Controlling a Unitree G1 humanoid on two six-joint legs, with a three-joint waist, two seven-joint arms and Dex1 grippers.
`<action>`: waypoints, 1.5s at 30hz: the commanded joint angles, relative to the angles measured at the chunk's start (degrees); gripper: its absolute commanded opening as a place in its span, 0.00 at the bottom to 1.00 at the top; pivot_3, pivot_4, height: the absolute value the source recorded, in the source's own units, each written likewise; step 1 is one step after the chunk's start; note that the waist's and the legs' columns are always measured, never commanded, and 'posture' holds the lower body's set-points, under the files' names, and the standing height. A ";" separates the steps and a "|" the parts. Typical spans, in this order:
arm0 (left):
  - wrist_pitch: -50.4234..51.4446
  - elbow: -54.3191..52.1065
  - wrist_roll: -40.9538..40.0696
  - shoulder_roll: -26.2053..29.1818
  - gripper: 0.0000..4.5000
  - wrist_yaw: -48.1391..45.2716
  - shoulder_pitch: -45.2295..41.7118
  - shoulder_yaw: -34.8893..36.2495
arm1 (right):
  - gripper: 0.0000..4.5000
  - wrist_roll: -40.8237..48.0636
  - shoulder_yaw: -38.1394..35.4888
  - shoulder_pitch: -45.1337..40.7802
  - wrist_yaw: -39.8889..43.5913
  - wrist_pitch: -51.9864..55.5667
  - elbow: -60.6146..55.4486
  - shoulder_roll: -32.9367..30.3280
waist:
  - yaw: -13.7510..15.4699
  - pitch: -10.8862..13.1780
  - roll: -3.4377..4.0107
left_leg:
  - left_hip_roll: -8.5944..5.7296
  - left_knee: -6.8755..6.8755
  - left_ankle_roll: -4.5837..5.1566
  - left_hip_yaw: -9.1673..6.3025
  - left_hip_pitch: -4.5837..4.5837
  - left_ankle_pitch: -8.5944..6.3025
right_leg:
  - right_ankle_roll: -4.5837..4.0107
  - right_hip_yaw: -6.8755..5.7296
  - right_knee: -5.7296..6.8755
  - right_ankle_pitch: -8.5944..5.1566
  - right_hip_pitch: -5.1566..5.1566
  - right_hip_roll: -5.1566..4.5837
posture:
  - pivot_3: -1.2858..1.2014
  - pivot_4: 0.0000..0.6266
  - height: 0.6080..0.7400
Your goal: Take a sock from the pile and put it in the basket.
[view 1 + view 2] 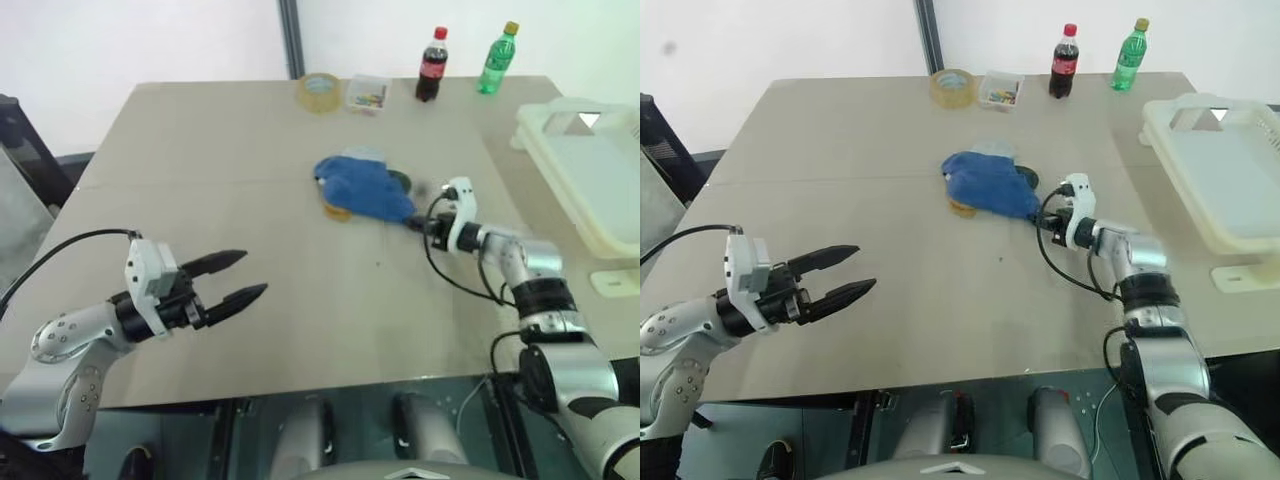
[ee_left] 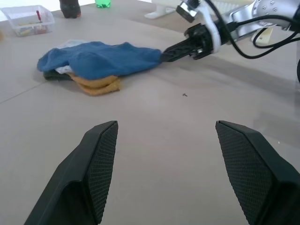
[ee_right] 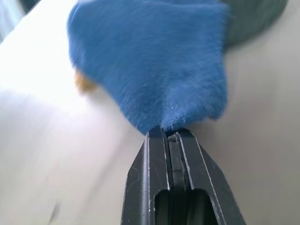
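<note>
Beside table edge, basket [image 1: 1225, 190] empty.

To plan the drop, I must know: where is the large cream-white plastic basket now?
The large cream-white plastic basket stands at the table's right edge, right of the right gripper and the sock pile.

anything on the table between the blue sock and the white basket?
Nothing visible. The right claw is shut on the royal blue sock, and the bare beige tabletop runs from there to the cream-white plastic laundry basket at the robot's right.
</note>
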 commanded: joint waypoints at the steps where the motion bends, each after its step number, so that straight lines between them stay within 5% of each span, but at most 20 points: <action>1: -0.13 -0.69 -0.27 0.95 0.79 -1.69 0.70 -0.09 | 0.00 4.89 0.29 5.67 4.49 7.39 -13.40 -5.31 | 0.03 0.00 0.00 | 0.00 0.00 0.05 0.01 0.01 -0.03 | -0.02 0.00 -0.01 -0.01 0.00 0.00 | 0.52 0.24 1.00; 9: -1.08 0.79 1.09 0.27 0.79 -3.18 -0.39 -2.55 | 0.00 13.96 0.51 20.59 13.40 15.87 -31.01 -19.63 | 0.50 0.00 -0.03 | 0.02 0.00 0.09 -0.03 0.09 -0.05 | -0.13 0.01 0.01 -0.09 0.01 0.02 | 0.52 0.24 1.00; 22: -2.21 3.02 2.01 -0.38 0.79 -3.84 -2.51 -4.51 | 0.00 4.56 1.30 20.41 11.18 3.07 -18.04 -25.13 | 0.96 0.00 -0.09 | -0.02 0.08 0.11 0.01 0.06 -0.05 | -0.13 0.06 -0.03 -0.09 0.02 0.02 | 0.52 0.24 1.00; 25: -2.57 3.06 2.11 -0.59 0.79 -3.80 -2.31 -4.73 | 0.19 3.70 1.70 19.81 12.27 0.65 -15.39 -25.03 | 0.89 -0.04 -0.15 | -0.01 0.21 0.11 0.01 0.10 -0.05 | -0.12 0.06 0.00 -0.08 0.09 0.05 | 0.52 0.24 1.00; 32: -3.57 3.47 2.20 -0.71 0.79 -4.00 -1.32 -4.47 | 0.95 5.64 1.58 23.45 16.02 2.60 -20.06 -28.71 | 1.20 -0.22 -0.45 | 0.02 0.34 0.12 -0.09 0.13 -0.06 | -0.12 0.02 0.00 -0.08 0.20 -0.01 | 0.52 0.24 1.00; 39: -4.30 4.32 2.14 -1.14 0.79 -4.10 -1.51 -4.62 | 0.99 3.66 -3.12 19.20 13.22 -4.65 -13.52 -29.16 | 1.57 -0.24 -0.48 | 0.00 0.35 0.12 -0.13 0.13 -0.07 | -0.13 -0.01 -0.03 -0.08 0.19 -0.08 | 0.52 0.24 1.00; 45: -6.09 9.37 3.60 -1.70 0.79 -2.59 -6.45 -4.21 | 0.99 2.97 -3.49 4.42 4.75 -6.40 -3.62 -17.23 | 0.58 -0.17 -0.38 | 0.06 0.33 0.08 -0.06 0.06 -0.04 | -0.28 0.04 0.07 0.02 0.05 0.23 | 0.52 0.24 1.00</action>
